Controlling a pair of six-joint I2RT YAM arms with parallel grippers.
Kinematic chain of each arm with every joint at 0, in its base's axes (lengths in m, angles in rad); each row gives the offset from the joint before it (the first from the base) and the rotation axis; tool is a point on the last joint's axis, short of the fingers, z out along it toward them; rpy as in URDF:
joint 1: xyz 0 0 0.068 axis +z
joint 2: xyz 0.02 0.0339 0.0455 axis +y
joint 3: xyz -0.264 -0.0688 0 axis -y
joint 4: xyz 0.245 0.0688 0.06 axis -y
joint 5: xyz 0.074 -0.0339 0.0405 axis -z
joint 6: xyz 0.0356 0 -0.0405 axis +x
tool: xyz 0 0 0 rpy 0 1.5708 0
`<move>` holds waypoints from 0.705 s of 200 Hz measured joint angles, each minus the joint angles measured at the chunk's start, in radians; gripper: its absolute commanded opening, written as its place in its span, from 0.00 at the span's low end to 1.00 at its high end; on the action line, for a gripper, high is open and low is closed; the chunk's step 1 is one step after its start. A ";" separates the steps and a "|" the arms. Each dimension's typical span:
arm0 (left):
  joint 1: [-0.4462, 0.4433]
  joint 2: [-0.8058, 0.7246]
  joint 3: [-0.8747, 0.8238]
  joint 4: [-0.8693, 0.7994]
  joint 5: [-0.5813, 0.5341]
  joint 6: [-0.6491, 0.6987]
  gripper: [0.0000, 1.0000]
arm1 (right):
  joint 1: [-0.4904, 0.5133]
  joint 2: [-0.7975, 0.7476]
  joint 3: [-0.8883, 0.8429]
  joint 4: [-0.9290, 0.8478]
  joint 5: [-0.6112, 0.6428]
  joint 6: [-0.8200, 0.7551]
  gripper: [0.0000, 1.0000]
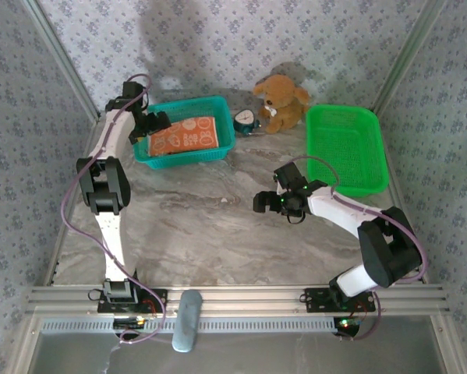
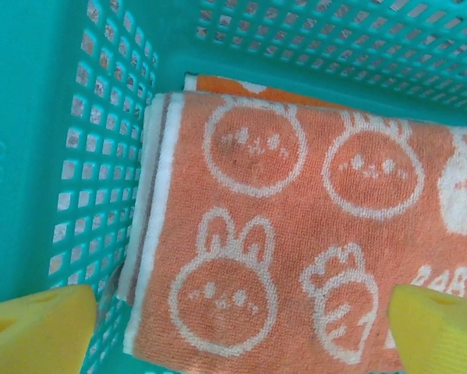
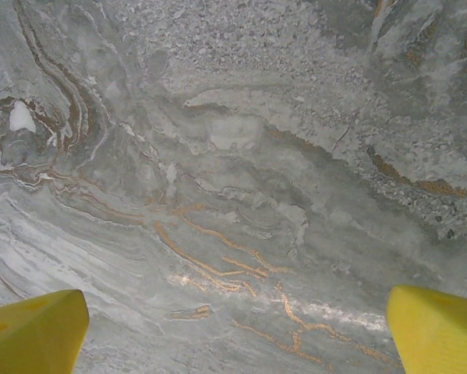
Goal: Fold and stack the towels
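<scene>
A folded orange towel (image 1: 185, 136) printed with white rabbit faces lies flat in the teal basket (image 1: 190, 105). In the left wrist view this towel (image 2: 295, 234) rests on another folded cloth, whose orange and white edge (image 2: 241, 84) peeks out behind it. My left gripper (image 1: 151, 125) hovers over the basket's left end, open. Its yellow fingertips (image 2: 38, 327) stand wide apart above the towel, and nothing is between them. My right gripper (image 1: 276, 204) is open over the bare marble table (image 3: 233, 156), right of centre.
An empty green basket (image 1: 346, 148) stands at the back right. A brown plush toy (image 1: 280, 101) and a small round blue object (image 1: 245, 121) sit between the two baskets. The teal basket's perforated wall (image 2: 85, 156) is close to my left finger.
</scene>
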State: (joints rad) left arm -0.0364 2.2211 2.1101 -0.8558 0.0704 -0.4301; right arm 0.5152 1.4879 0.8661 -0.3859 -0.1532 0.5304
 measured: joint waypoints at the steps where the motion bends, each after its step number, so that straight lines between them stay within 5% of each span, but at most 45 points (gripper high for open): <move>1: -0.001 -0.003 -0.002 0.000 0.000 0.000 1.00 | 0.000 0.000 0.000 -0.001 0.000 0.000 1.00; 72: -0.122 -0.471 -0.486 0.154 -0.041 -0.037 1.00 | -0.054 -0.096 0.038 -0.034 0.082 -0.039 1.00; 141: -0.228 -1.050 -1.171 0.283 -0.346 -0.176 1.00 | -0.143 -0.398 -0.135 0.109 0.352 -0.205 1.00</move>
State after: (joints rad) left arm -0.2642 1.1713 0.9394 -0.5724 -0.2752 -0.6064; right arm 0.3717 1.0901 0.7311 -0.2768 0.1986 0.3256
